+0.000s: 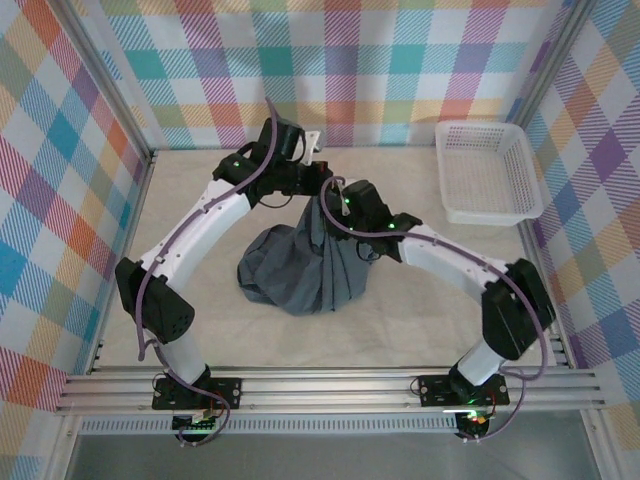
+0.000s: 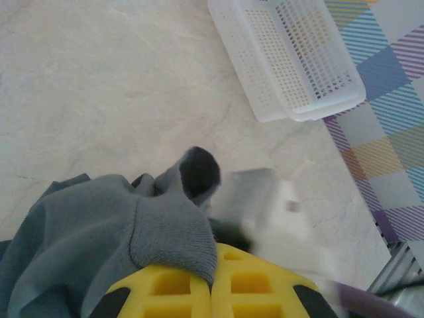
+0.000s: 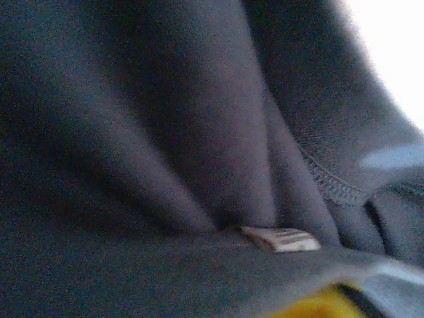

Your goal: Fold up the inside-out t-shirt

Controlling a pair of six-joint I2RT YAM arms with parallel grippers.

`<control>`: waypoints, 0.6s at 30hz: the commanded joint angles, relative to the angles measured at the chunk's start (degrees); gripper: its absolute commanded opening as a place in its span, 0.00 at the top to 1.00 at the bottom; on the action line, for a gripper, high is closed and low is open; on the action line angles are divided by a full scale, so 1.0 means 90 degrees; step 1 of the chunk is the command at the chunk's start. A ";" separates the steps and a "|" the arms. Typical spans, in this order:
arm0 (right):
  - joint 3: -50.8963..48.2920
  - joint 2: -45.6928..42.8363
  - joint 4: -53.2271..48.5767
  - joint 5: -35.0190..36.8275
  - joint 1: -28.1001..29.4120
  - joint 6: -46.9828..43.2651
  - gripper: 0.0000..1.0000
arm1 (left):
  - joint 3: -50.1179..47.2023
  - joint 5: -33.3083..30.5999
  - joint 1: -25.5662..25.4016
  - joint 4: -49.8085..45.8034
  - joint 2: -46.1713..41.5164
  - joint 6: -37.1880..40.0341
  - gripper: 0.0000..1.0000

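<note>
Holding the shirt [image 1: 300,270] peaked mid-table with my left gripper [image 2: 212,268] pinched on a bunched edge, I cannot tell if the right gripper [image 1: 338,203] grips; a shallow pinch could slip, collapsing it.

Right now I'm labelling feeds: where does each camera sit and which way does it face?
Top external: above and behind the robot, looking down at the table; left arm and right arm show.
Left wrist: on the left arm, looking down past yellow fingers at t-shirt and basket.
Right wrist: close against the t-shirt; a yellow fingertip shows.
Shared: top and left wrist see the basket.
</note>
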 commanded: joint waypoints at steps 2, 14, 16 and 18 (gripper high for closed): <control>0.0356 -0.0133 -0.0158 -0.0838 0.0009 -0.0425 1.00 | 0.0337 -0.0253 0.0108 -0.0164 -0.0221 0.0105 1.00; -0.0225 -0.1150 0.0560 -0.4506 -0.1226 0.0576 1.00 | -0.0746 0.0455 0.1236 0.0219 -0.0651 0.0606 0.56; -0.0258 -0.1121 0.0668 -0.4918 -0.1388 0.0548 1.00 | -0.1353 0.0560 0.1301 0.0407 -0.1130 0.0752 0.52; -0.0179 -0.1030 0.0620 -0.5342 -0.1495 0.0411 1.00 | -0.2196 0.0781 0.1303 0.0727 -0.1659 0.0898 0.50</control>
